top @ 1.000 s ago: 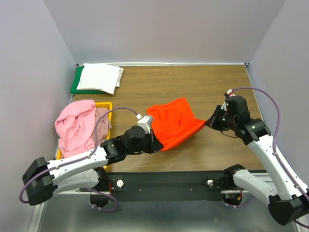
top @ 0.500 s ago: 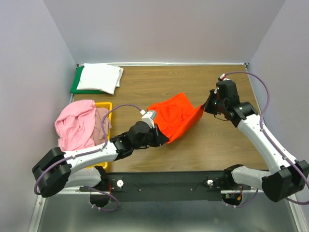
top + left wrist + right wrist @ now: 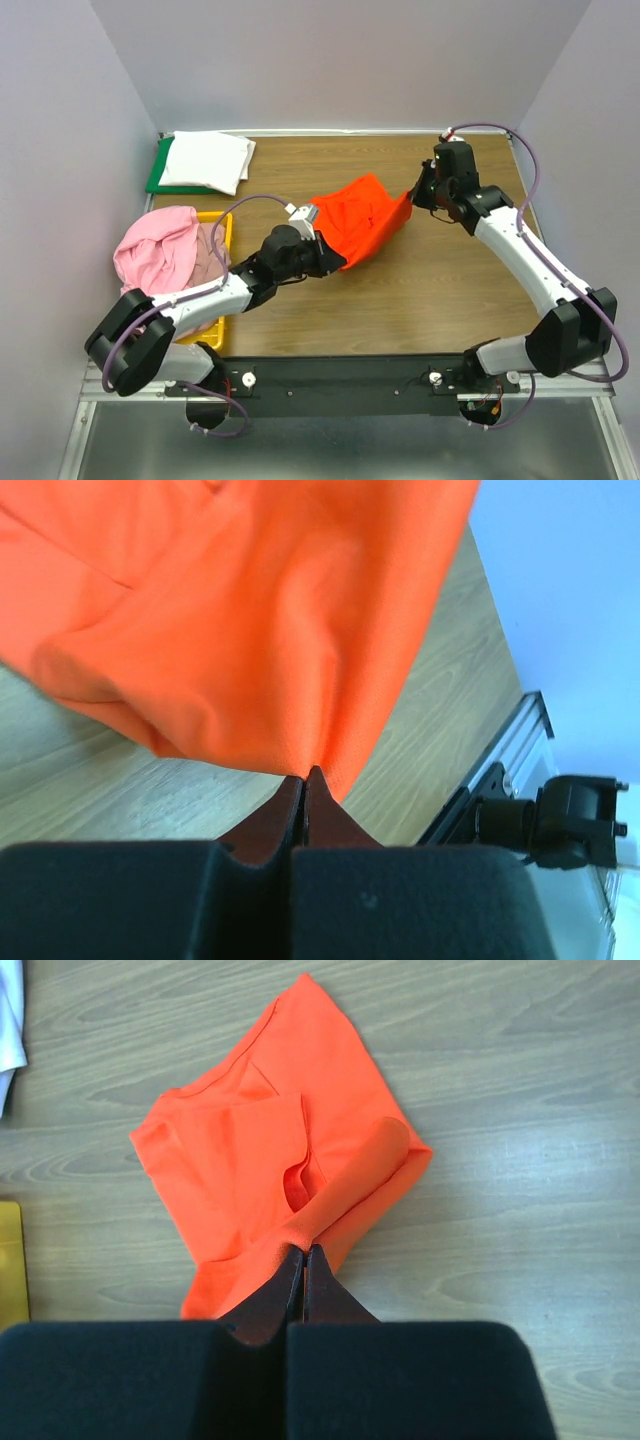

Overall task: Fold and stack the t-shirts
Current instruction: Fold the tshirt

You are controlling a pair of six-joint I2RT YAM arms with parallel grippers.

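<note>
The bright orange t-shirt (image 3: 362,222) hangs bunched between both arms over the middle of the wooden table. My left gripper (image 3: 336,262) is shut on its near lower corner (image 3: 300,750). My right gripper (image 3: 412,199) is shut on its right edge (image 3: 310,1235), and the cloth below it folds over itself (image 3: 270,1160). A folded white t-shirt (image 3: 205,160) lies at the back left. A light pink t-shirt (image 3: 155,255) is heaped at the left, with a dusty mauve-pink one (image 3: 207,262) under its right side.
The white shirt rests on a flat green board (image 3: 157,180) in the back left corner. A yellow plastic bin (image 3: 222,225) holds the pink heap at the left edge. Grey walls close in the table at the left, back and right.
Both grippers have carried the orange shirt toward the back of the table. The right gripper moved farther than the left gripper, and the gap between them stayed about the same.
</note>
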